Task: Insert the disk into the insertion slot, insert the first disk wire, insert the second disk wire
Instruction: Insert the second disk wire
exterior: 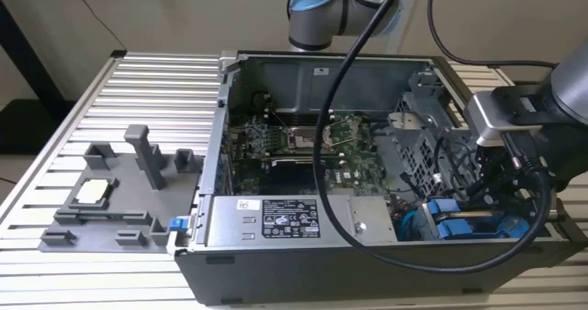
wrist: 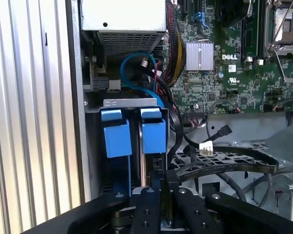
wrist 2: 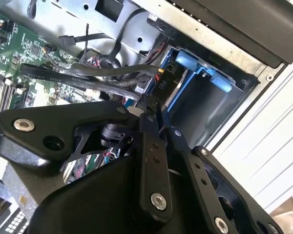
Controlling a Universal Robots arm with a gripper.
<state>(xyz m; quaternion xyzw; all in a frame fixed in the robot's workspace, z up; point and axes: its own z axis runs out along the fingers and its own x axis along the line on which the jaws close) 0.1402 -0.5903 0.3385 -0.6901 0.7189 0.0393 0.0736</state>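
Beige wall (exterior: pixel 184 14) behind a slatted metal table (exterior: pixel 156 83).

Bright blue plastic carrier tabs (wrist: pixel 118 134) are showing at lower left in the first wrist view; the green circuit board (wrist: pixel 224 78) is filling its upper right.

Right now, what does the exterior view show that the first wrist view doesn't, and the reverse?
Exterior view adds: a grey parts tray on the ribbed table at the exterior view's left, and the arm's blue-capped joint. First wrist view adds: a silver heatsink and a flat black cable. Shared: the blue disk carriers and the green circuit board.
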